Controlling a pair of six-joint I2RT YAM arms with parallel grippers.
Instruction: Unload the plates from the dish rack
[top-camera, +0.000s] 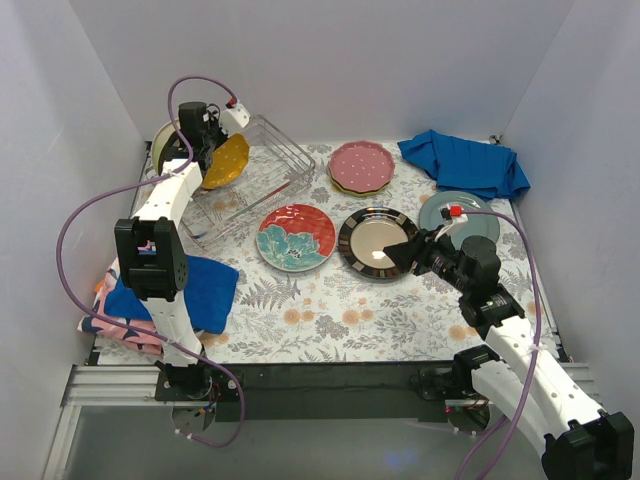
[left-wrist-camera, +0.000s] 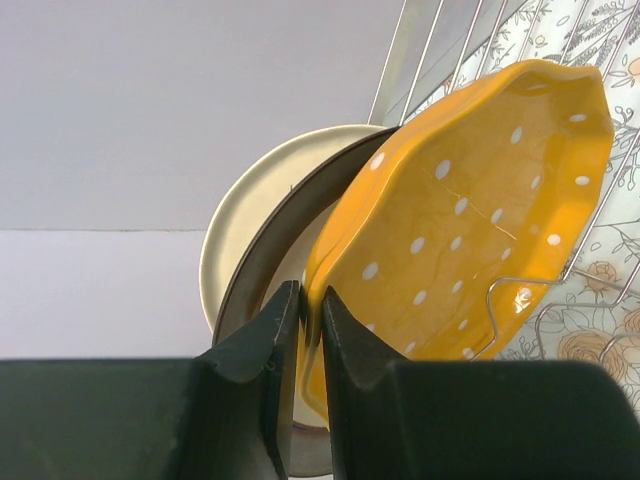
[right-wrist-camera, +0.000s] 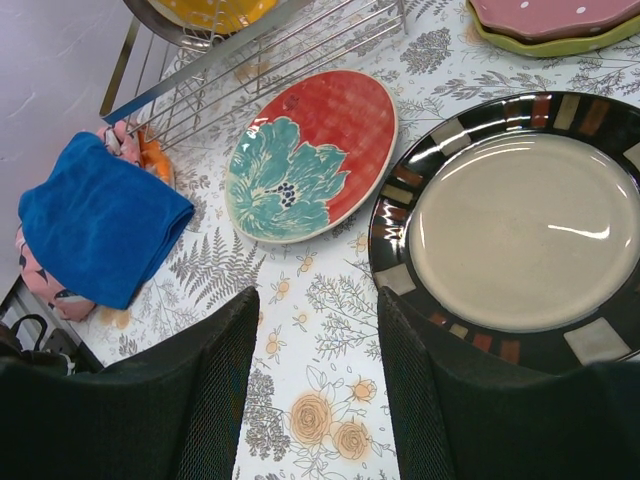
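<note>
Left gripper (left-wrist-camera: 310, 300) jaws nearly closed, pinching the rim of the orange dotted plate (left-wrist-camera: 470, 200), which is tilted at the left end of the dish rack (top-camera: 285, 160). Cream plate (left-wrist-camera: 250, 220) just behind. Step: setting this plate into the rack. Next, likely a release between the wires. Left arm stretched far forward. Right gripper (right-wrist-camera: 318, 300) part open, empty, beside the dark-rimmed plate (right-wrist-camera: 520, 220).

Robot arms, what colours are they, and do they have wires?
The left arm and right arm are white tubes with chunky black joints. A looping purple cable trails along each. The left hand and right hand each have two flat black fingers.
</note>
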